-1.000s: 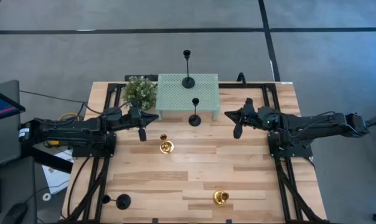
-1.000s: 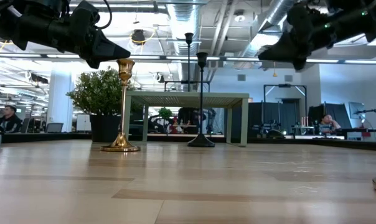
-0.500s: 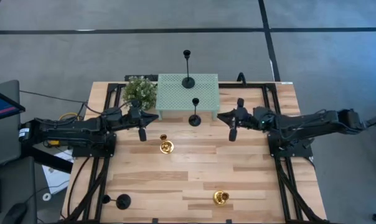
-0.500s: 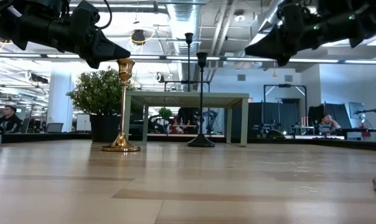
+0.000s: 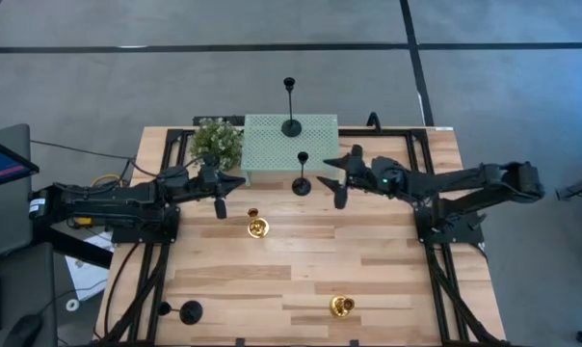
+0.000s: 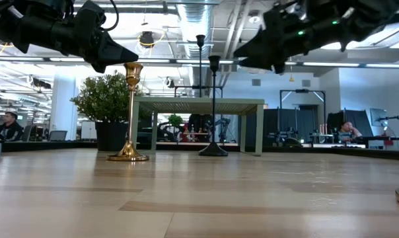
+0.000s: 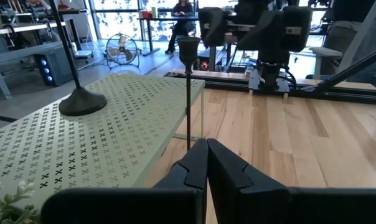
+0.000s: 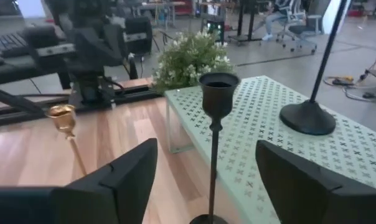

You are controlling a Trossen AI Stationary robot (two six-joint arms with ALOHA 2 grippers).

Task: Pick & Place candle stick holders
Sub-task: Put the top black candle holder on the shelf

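A black candle stick holder (image 5: 301,183) stands on its round base on the table, just in front of the green perforated stand (image 5: 291,149). My right gripper (image 5: 341,178) is open a little to the right of it; the stem (image 8: 213,155) shows ahead between the fingers, untouched. A second black holder (image 5: 290,123) stands on the stand's top. A gold holder (image 5: 257,227) stands by my left gripper (image 5: 220,204), which hangs shut and holds nothing. Another gold holder (image 5: 342,306) and a black one (image 5: 190,311) stand near the front edge.
A small green potted plant (image 5: 217,142) stands at the stand's left end, close to my left arm. Black frame rails (image 5: 436,280) run along both sides of the table. Bare wood (image 5: 301,260) lies in the middle between the arms.
My right gripper has gone toward the table's left edge, up to the black holder in front of the stand, and has opened wide on the way. My left arm and all the holders have kept still.
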